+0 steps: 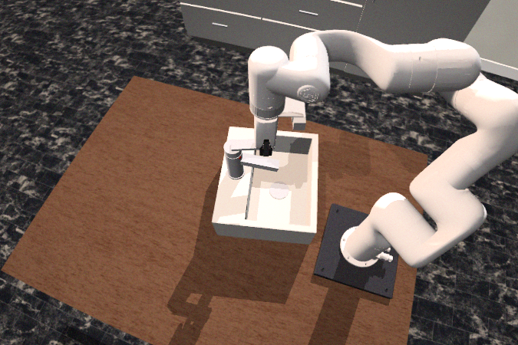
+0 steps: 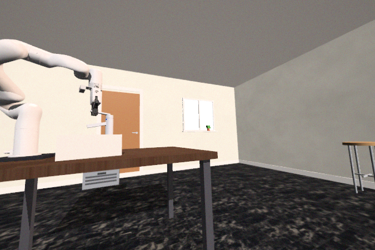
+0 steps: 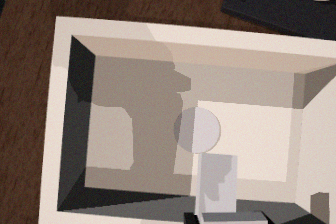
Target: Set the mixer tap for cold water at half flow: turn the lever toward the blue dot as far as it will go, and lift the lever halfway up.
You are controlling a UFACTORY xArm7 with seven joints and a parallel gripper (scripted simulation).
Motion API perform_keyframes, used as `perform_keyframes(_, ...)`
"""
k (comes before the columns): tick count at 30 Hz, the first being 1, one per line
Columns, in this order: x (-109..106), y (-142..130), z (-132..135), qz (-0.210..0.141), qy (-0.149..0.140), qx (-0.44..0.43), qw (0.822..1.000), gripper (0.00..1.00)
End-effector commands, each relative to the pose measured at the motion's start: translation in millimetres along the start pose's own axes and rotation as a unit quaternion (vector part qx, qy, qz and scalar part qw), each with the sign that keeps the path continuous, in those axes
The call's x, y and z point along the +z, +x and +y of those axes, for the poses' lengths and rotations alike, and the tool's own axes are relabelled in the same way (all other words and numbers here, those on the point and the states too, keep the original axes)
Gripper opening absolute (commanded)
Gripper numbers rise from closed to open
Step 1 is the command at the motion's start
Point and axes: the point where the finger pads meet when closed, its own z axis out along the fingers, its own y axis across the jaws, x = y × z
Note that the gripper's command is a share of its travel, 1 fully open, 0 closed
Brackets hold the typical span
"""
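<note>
The mixer tap [image 1: 234, 164] stands on the left rim of a white sink [image 1: 267, 182]. Its spout [image 1: 261, 162] reaches out over the basin. The thin lever [image 1: 246, 149] runs from the tap's top toward the basin, about level. My gripper [image 1: 265, 152] points straight down and is shut on the lever's outer end. In the side view the gripper [image 2: 94, 111] holds the lever [image 2: 104, 113] above the spout [image 2: 94, 125]. The wrist view looks down on the spout [image 3: 216, 187] and the round drain [image 3: 198, 130]; only the dark fingertips show at the bottom edge.
The sink sits on a brown wooden table [image 1: 145, 228]. My arm's base stands on a dark plate [image 1: 354, 252] to the right of the sink. Grey cabinets [image 1: 288, 16] stand beyond the table. A stool [image 2: 364, 165] stands far off.
</note>
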Motion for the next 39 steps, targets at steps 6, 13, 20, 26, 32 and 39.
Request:
perform_keyframes(6,-1,-3,-18,-0.001,-0.001,-0.105,0.994,0.0)
perform_keyframes(13,-1,-8,-34,-0.001,0.0,-0.197,0.98,0.0)
perform_keyframes(20,-1,-13,-45,-0.001,0.0,-0.265,0.964,0.0)
perform_keyframes(26,-1,-15,-48,-0.001,0.0,-0.288,0.958,0.0)
perform_keyframes(32,-1,-17,-50,-0.001,0.0,-0.302,0.953,0.0)
perform_keyframes(39,-1,-17,-51,-0.001,0.0,-0.304,0.953,0.0)
